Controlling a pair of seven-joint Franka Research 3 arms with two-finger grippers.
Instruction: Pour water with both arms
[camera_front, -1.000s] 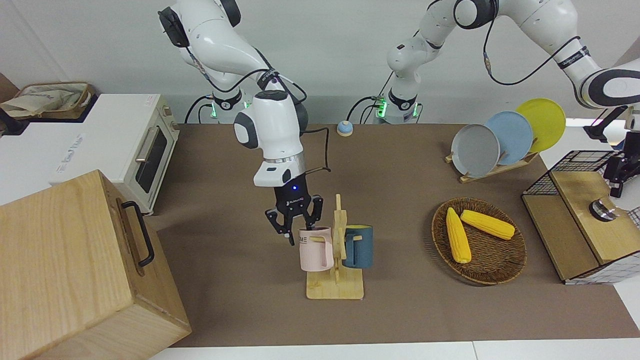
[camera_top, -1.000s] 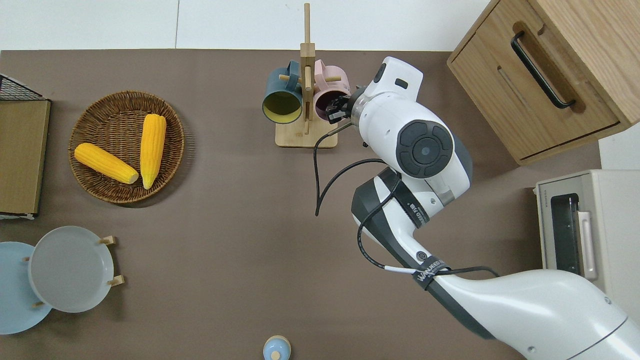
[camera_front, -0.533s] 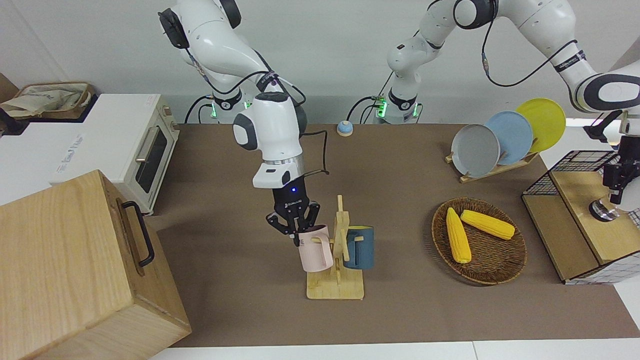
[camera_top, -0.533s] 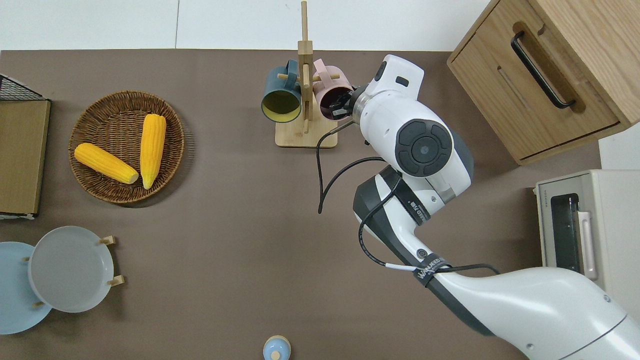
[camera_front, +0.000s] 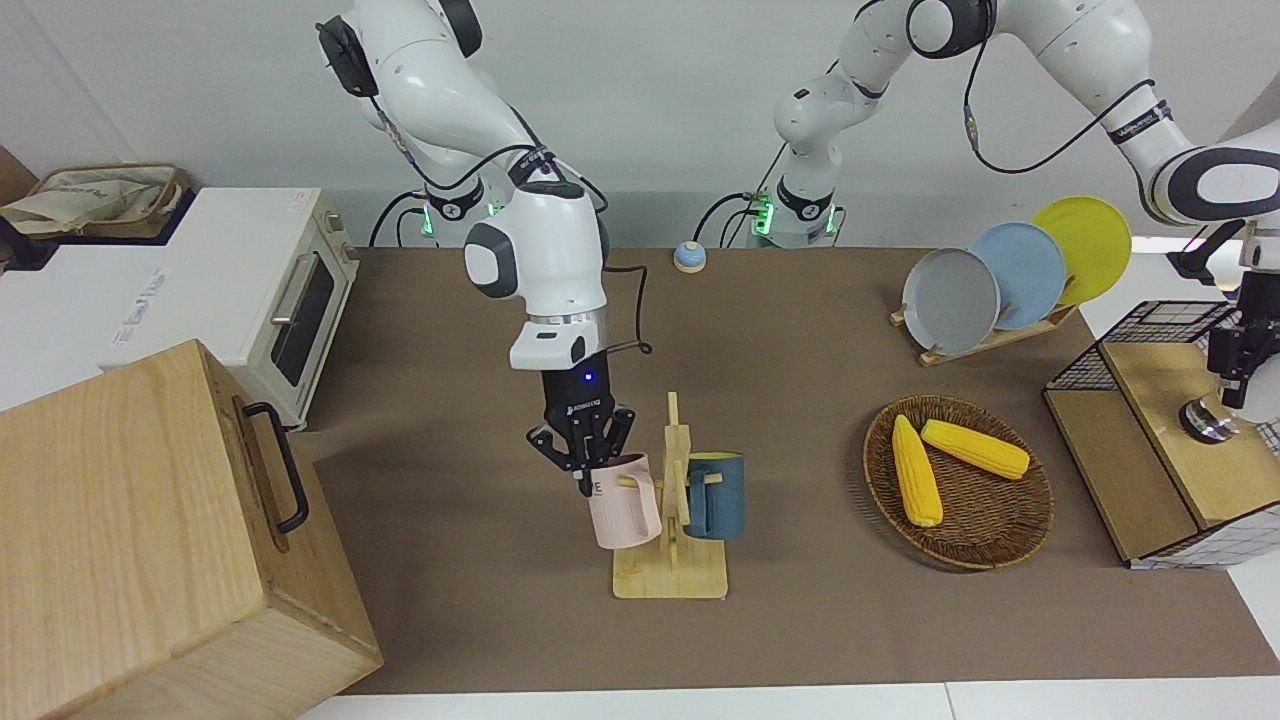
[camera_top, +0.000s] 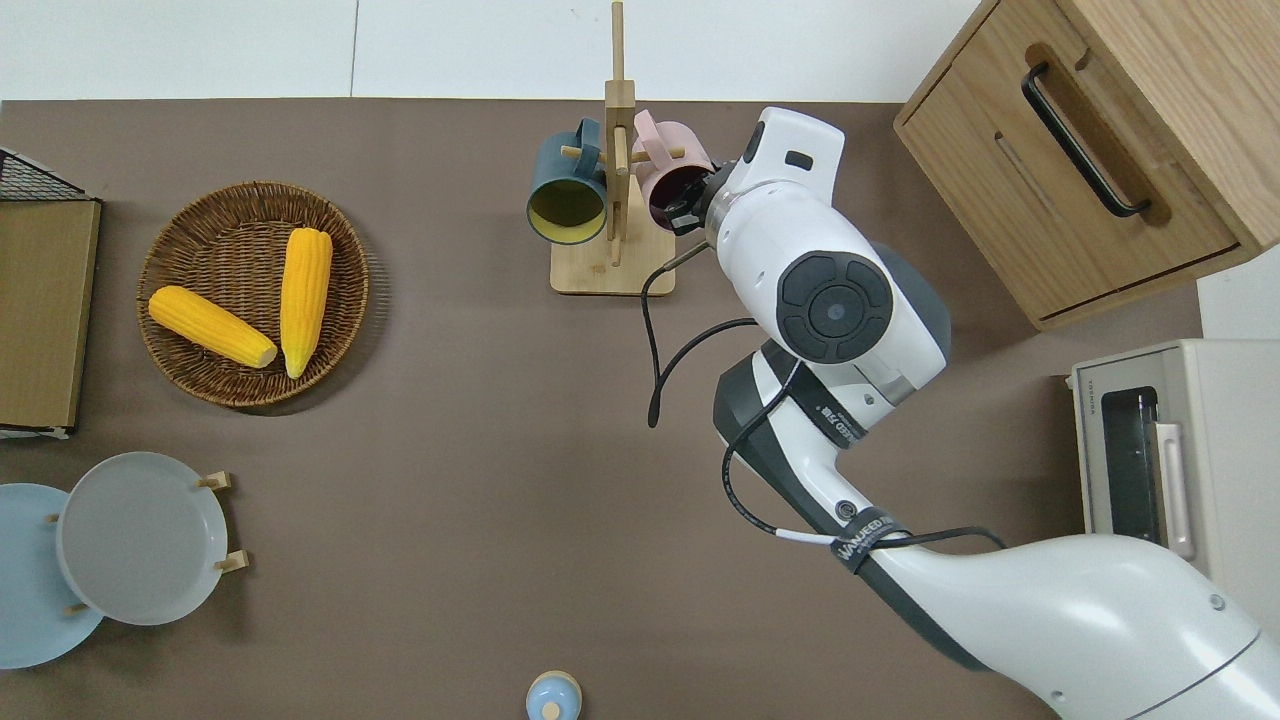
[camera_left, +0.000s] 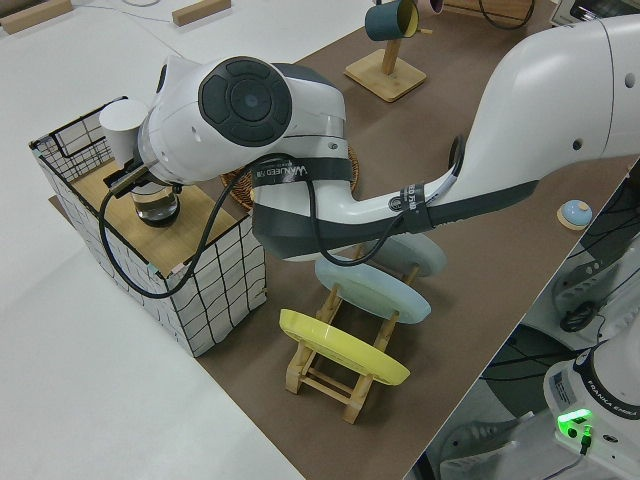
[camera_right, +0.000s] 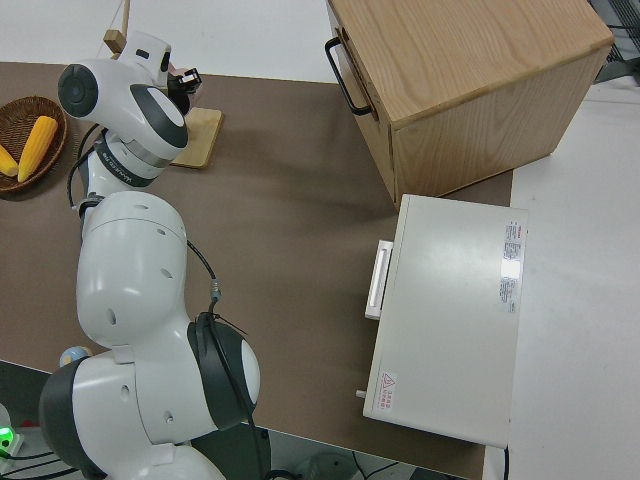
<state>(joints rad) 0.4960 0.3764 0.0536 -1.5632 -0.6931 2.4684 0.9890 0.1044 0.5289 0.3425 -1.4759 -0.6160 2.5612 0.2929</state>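
My right gripper (camera_front: 585, 462) is shut on the rim of a pink mug (camera_front: 625, 505), which hangs tilted on a wooden mug rack (camera_front: 670, 578). In the overhead view the pink mug (camera_top: 672, 180) leans toward the right arm's end of the table. A blue mug (camera_front: 716, 497) hangs on the rack's opposite peg. My left gripper (camera_front: 1230, 388) is closed on a lidded glass pot (camera_front: 1205, 420) on a wooden shelf inside a wire crate (camera_front: 1165, 318). Water is out of view.
A wicker basket (camera_front: 985, 550) with two corn cobs lies between the rack and the crate. A plate stand (camera_front: 950, 300) is nearer to the robots. A wooden cabinet (camera_front: 150, 530) and a toaster oven (camera_front: 270, 290) stand at the right arm's end.
My right gripper went from open to shut on the pink mug's rim and tipped the mug outward on its peg. My left gripper closed on the glass pot.
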